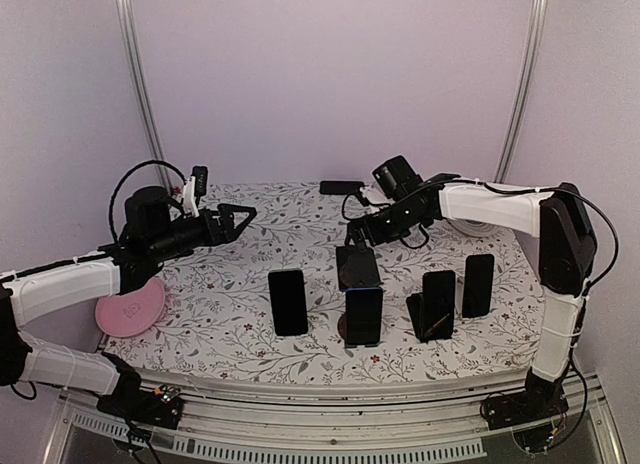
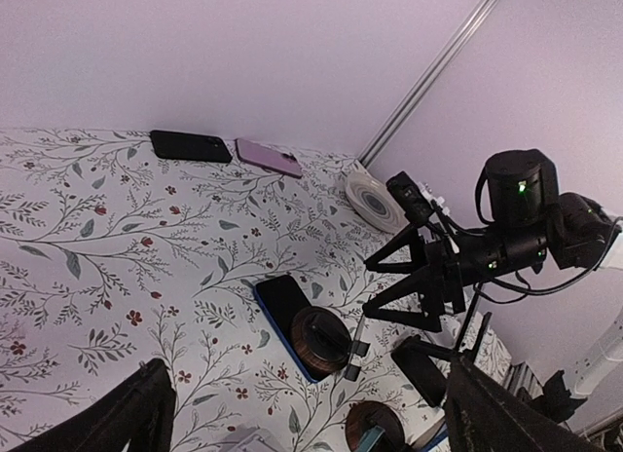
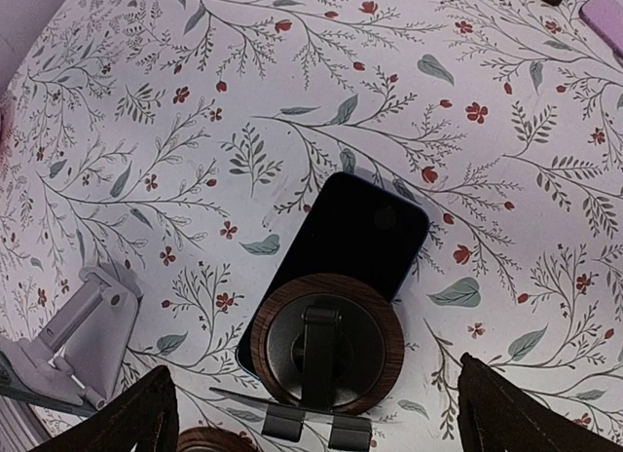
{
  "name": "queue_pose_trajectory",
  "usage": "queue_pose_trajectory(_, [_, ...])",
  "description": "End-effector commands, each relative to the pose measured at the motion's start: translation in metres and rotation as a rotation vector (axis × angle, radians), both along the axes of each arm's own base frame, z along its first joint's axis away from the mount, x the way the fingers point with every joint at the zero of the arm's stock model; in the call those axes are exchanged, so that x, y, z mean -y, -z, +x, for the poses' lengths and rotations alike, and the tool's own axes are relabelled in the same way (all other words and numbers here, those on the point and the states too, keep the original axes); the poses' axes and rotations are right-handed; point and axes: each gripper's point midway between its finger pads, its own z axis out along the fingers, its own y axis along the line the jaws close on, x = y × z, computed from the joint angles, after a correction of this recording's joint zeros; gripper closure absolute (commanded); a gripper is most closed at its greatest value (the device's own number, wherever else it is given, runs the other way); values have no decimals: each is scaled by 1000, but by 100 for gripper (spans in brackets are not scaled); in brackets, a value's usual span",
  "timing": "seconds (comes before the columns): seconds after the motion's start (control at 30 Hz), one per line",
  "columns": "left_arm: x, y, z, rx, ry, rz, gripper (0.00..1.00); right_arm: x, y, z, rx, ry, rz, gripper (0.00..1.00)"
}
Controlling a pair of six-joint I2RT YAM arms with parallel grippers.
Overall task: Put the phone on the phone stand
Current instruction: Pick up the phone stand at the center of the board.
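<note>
A dark blue phone [image 3: 358, 233] lies flat on the floral cloth, and the round wooden base of a phone stand [image 3: 331, 343] sits over its near end. Both show in the left wrist view, the phone [image 2: 279, 306] and the stand [image 2: 321, 340], and as a dark shape in the top view [image 1: 357, 267]. My right gripper [image 1: 363, 230] hovers open and empty just above and behind them; its fingers [image 3: 117, 418] frame the stand. My left gripper [image 1: 245, 222] is open and empty, well left of the phone, raised over the cloth.
Several phones stand on stands along the front: [image 1: 288, 302], [image 1: 363, 316], [image 1: 437, 304], [image 1: 478, 284]. A black phone [image 2: 190, 145] and a purple phone [image 2: 270, 157] lie at the back edge. A pink plate [image 1: 133, 306] sits at the left, a white disc [image 2: 373, 199] at the back right, and a white stand [image 3: 83, 325] lies nearby.
</note>
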Motion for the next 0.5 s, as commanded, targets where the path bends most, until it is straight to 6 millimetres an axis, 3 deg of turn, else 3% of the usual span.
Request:
queue_pose_trajectory(0.0, [-2, -8, 4, 20, 2, -2, 3, -10, 8, -1, 18, -3, -70, 0])
queue_pose_trajectory(0.3, [-4, -7, 1, 16, 2, -7, 3, -21, 34, -12, -12, -22, -124, 4])
queue_pose_trajectory(0.47, [-4, -6, 0, 10, 3, -14, 3, -22, 43, -12, -22, -15, -147, 17])
